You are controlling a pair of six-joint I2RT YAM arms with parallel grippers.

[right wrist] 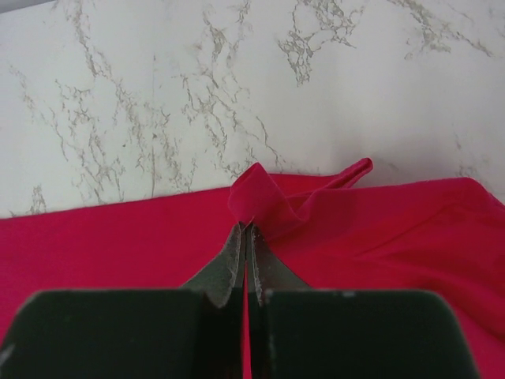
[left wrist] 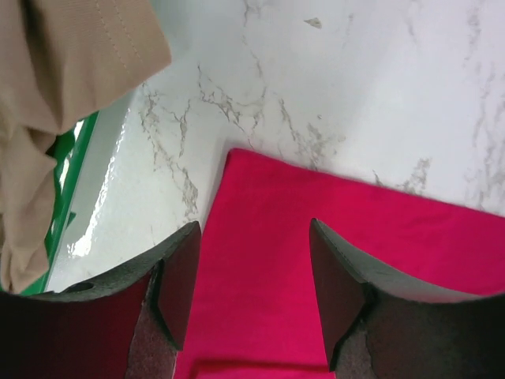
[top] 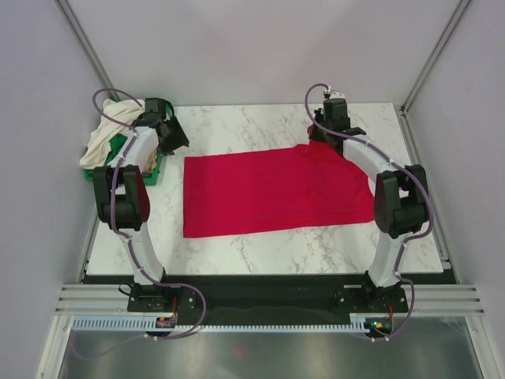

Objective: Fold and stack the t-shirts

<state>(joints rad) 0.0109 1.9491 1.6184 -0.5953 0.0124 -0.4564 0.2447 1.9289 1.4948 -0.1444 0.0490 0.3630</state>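
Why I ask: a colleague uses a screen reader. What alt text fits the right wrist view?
The right gripper is shut on a pinched-up fold of the red t-shirt near its far edge. The rest of the shirt lies across the lower half of the view on a white marble-patterned table.

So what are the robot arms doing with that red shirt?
It looks like they're starting to fold it. The red t-shirt lies spread on the table. The right claw pinches its far edge. The left claw is open near the other end, holding nothing. The other shirts sit piled on a green tray.
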